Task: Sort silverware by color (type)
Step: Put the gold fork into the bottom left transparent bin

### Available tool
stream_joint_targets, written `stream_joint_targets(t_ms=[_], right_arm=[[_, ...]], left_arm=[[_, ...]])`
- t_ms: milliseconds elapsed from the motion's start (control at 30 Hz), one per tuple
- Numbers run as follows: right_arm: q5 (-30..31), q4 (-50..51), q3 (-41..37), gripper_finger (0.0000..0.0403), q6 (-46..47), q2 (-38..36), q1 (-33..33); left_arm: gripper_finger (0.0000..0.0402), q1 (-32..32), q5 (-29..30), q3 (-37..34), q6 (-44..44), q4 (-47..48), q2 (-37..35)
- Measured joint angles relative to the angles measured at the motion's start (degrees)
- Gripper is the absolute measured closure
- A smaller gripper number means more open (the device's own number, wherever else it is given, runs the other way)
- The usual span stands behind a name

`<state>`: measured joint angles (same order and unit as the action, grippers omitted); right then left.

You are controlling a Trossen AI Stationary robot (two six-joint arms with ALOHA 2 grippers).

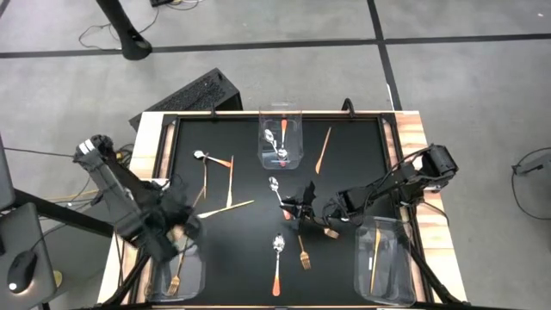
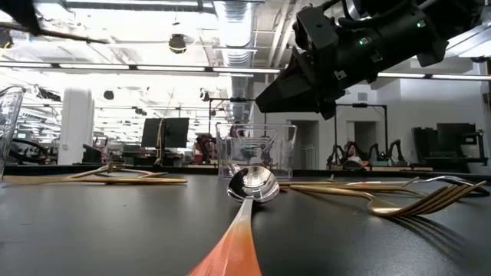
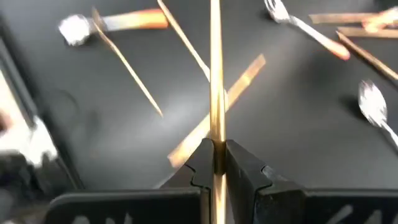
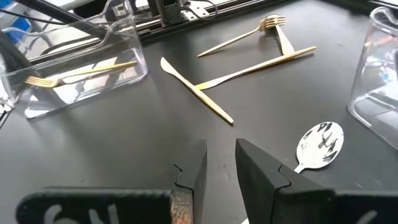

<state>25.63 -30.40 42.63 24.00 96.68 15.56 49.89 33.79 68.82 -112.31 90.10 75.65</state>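
Gold and copper silverware lies scattered on the black mat (image 1: 250,232): knives (image 1: 227,207), spoons and forks. My left gripper (image 1: 179,231) hangs over the near-left bin (image 1: 176,274), which holds a fork, and is shut on a slim gold utensil (image 3: 215,74). My right gripper (image 1: 300,207) hovers open above the mat's middle, beside a spoon (image 4: 320,144). Nothing shows between its fingertips (image 4: 217,165). My left gripper pinches the gold utensil's thin shaft (image 3: 216,134) between its two fingers. The shaft runs along the fingers and sticks out past their tips. It is lifted clear of the mat. Whether it is a fork or a knife, I cannot tell.
A clear bin (image 1: 282,138) with spoons stands at the far middle. Another clear bin (image 1: 383,258) at the near right holds a gold stick. A knife (image 1: 323,148) lies at the far right. Wooden table edges frame the mat.
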Motion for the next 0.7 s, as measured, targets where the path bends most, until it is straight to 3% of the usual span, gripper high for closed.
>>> stream_joint_targets(t_ms=[133,367,500,700], right_arm=[[0.0,0.0,0.0,0.0297,0.0,0.0,-0.1],[0.0,0.0,0.0,0.0297,0.0,0.0,-0.4],[0.0,0.0,0.0,0.0297,0.1,0.0,-0.3],[0.0,-0.5,0.0,0.0297,0.1,0.0,-0.4]], left_arm=[[0.0393,6.7,-0.5,-3.6,-8.9,-3.9,1.3],[0.0391,8.6,-7.7,-10.4,-9.2,-14.5,7.0],[0.0381,9.8,-13.7,-11.4,-9.2,-14.6,8.4],[0.0358,10.6,-15.5,-11.7,-10.0,-19.0,8.4]])
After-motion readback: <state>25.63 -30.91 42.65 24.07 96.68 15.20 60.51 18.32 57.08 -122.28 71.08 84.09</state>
